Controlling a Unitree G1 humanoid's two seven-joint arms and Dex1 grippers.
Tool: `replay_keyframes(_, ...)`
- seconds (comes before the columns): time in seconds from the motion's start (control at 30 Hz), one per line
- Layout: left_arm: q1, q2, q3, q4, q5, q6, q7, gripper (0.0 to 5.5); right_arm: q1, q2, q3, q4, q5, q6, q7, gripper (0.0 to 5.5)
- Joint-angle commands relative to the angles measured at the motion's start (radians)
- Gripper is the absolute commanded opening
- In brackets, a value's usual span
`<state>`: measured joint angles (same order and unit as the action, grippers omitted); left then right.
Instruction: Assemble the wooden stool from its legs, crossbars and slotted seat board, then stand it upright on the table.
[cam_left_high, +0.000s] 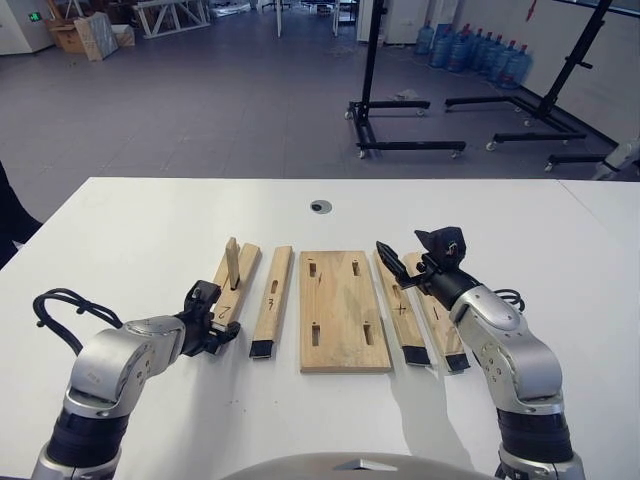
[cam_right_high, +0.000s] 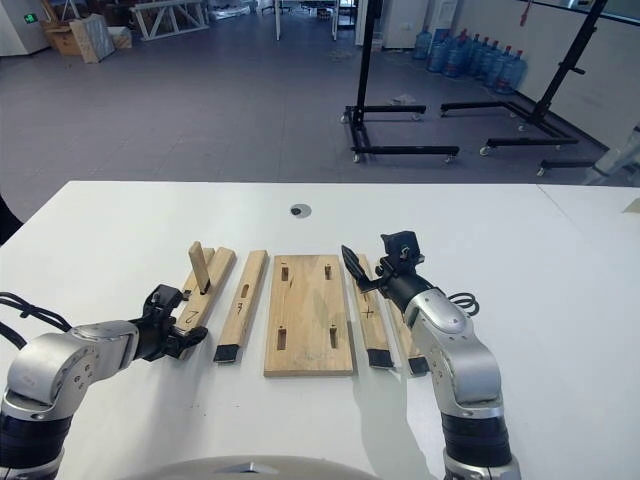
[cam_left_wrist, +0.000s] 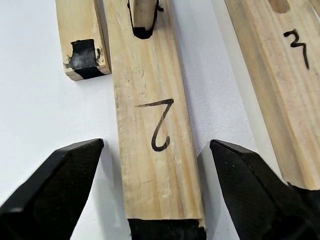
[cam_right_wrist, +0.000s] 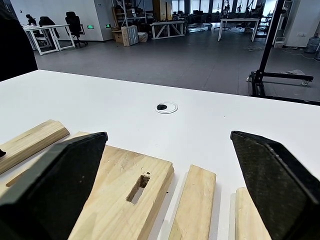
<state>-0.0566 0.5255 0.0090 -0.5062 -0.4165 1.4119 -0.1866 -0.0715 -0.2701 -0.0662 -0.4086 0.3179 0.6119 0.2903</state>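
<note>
Two hands, both wide open: right hand (cam_right_wrist: 169, 135), left hand (cam_left_wrist: 156, 144) astride leg "2" (cam_left_wrist: 150, 80), leg "3" (cam_left_wrist: 280, 85) alongside.

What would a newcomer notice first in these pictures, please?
The wooden parts lie in a row mid-table: slotted seat board in the centre, legs either side. A crossbar sticks up from the leg marked 2, whose near end the open left gripper straddles; the open right gripper is over the right-hand legs.

so the left gripper (cam_left_wrist: 155, 145) is spread wide, one finger (cam_left_wrist: 55, 190) either side of the leg marked 2, not touching it
</note>
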Motion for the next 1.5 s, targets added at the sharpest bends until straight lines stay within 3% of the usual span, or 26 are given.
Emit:
replay_keyframes(0.03,0.041,-0.03,0.003,0.049,0.015,0.037,0.002,3.32,-0.024,-0.007,0.008,-0.006,0.006,0.019,0.003,4.56)
replay_keyframes(0.27,0.076,-0.034,-0.011,0.099,0.044,-0.001,-0.008,2.12,-0.031,-0.011,0.006,-0.004,0.008,0.03,0.007,4.56)
replay_keyframes(0.57,-0.065,-0.06,0.019,0.085,0.008,-0.035,-0.063,2.01,-0.039,-0.013,0.0,0.0,0.007,0.031,0.005,4.56)
replay_keyframes(0.7,-0.33,-0.134,0.181,0.13,-0.055,-0.065,-0.079,2.01,-0.044,-0.026,-0.021,0.008,0.008,0.023,0.008,4.56)
replay_keyframes(0.9,-0.648,-0.15,0.399,0.303,-0.18,-0.19,-0.151,2.01,-0.118,-0.063,-0.081,0.079,0.045,0.012,0.053,4.56)
replay_keyframes(1.0,-0.652,-0.129,0.437,0.312,-0.4,-0.189,-0.399,2.01,-0.252,-0.083,-0.262,0.146,0.289,0.109,0.119,4.56)
replay_keyframes(1.17,-0.477,-0.111,0.386,0.311,-0.566,-0.212,-0.656,2.01,-0.539,-0.252,-0.46,0.364,0.715,0.405,0.264,4.56)
replay_keyframes(1.3,-0.436,-0.119,0.331,0.349,-0.638,-0.199,-0.736,2.01,-0.587,-0.254,-0.467,0.327,0.971,0.521,0.293,4.56)
replay_keyframes(1.5,-0.465,-0.16,0.276,0.338,-0.761,-0.157,-0.687,2.01,-0.519,-0.122,-0.387,0.279,1.152,0.516,0.163,4.56)
